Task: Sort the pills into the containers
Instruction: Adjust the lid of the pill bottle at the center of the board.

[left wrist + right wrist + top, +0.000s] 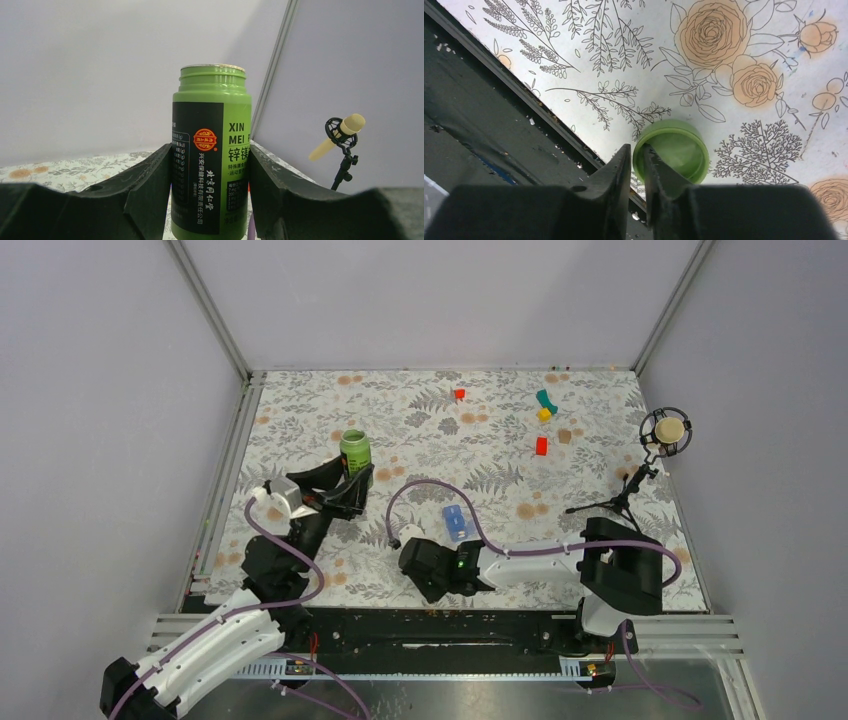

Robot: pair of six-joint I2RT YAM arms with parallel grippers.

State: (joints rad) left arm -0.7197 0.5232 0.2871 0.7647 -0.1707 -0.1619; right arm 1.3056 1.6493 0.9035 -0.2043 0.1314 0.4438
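Green plastic bottle (pixel 212 100), upright, sits clamped in my left end effector (pixel 210 155). My right end effector (pixel 636 155) pinches a green round cap (pixel 676 150) by its rim. A translucent blue rectangular pill box (pixel 458 522) lies just beside it, long axis pointing away from the bases.

On the green bottle (pixel 210 150) I read "XIN MEI" in black capitals, to the right of the red round emblem (pixel 205 139). A further letter after "MEI" was partly lost round the curve. Just under those capitals stood large black characters, 锌镁. Below the emblem, on the black label panel (pixel 197 200), ran 北京同仁堂 downwards, with 兴安保健科技有限责任公司 in smaller type to its left. The fine print left of the emblem was too small for me to read.
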